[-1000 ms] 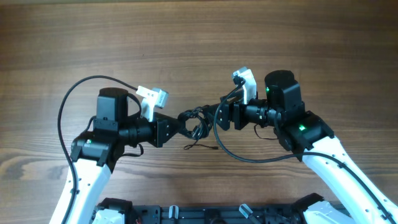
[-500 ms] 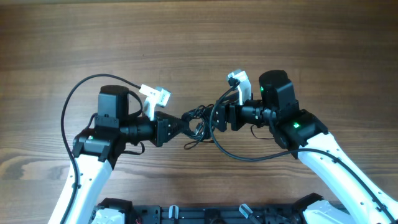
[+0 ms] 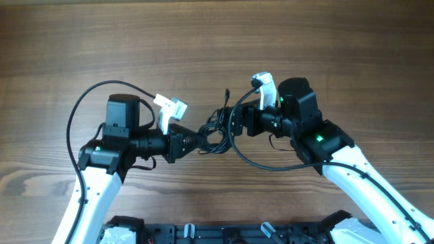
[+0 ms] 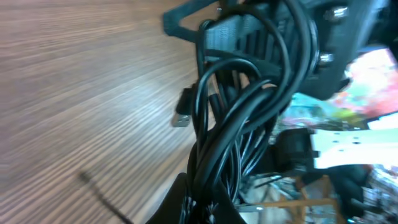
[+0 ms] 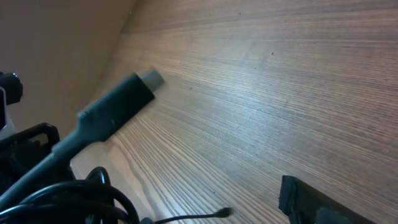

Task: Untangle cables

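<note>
- Since one second ago, the right gripper (image 3: 234,123) has come closer to the left gripper (image 3: 196,140) and moved a little farther up the desk (image 3: 203,41). The cables (image 3: 215,131) are now bunched tighter between the two.
- Left gripper: its jaws are together, clamped on the cables (in the left wrist view the black loops rise straight out of it).
- Right gripper: it is just beside the left gripper, on the other side of the bunch. Its jaws are apart.
- Cables: they are gathered at the tip of the left gripper, and one plug end (image 5: 147,79) is free above the desk.
- Handling, as I judge it: the wires are light, thin and soft, so they slide and spring back easily. A hard pull would only tighten the knot.
- Where to hold: near a free plug end, or on one outer loop away from the left gripper, and then draw it out slowly.
</note>
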Robot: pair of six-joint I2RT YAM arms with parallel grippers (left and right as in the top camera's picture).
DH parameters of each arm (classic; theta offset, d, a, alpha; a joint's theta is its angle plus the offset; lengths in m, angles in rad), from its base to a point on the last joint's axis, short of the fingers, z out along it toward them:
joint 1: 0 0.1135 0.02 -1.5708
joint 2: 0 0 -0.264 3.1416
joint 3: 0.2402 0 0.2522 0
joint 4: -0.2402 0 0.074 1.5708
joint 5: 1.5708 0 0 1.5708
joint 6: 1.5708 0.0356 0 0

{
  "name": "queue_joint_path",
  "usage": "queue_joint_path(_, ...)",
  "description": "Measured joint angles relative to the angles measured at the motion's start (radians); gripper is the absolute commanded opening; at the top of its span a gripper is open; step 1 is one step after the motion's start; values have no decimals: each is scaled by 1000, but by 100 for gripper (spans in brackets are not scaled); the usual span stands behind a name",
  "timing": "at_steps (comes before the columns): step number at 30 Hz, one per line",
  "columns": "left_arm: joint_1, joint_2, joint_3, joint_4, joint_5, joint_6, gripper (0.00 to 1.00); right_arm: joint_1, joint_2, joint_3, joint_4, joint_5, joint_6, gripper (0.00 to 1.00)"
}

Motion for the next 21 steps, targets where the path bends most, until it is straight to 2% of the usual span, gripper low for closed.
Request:
queue_joint_path(5,-4,0,0,-71,-63,24,4,-13,0,0,-5,80,3,100)
queue_joint_path(9,-5,0,2,-216,-27,144,4,-30,0,0,-12,239,46,100)
queue_joint_path(13,-10,0,2,-245,29,245,4,-101,0,0,-68,361,85,100)
queue_joint_path(17,-10,0,2,-211,16,284,5,-126,0,0,-147,366,88,100)
queue_joint_path(21,-10,0,2,-179,-118,263,4,-125,-6,0,-158,242,7,100)
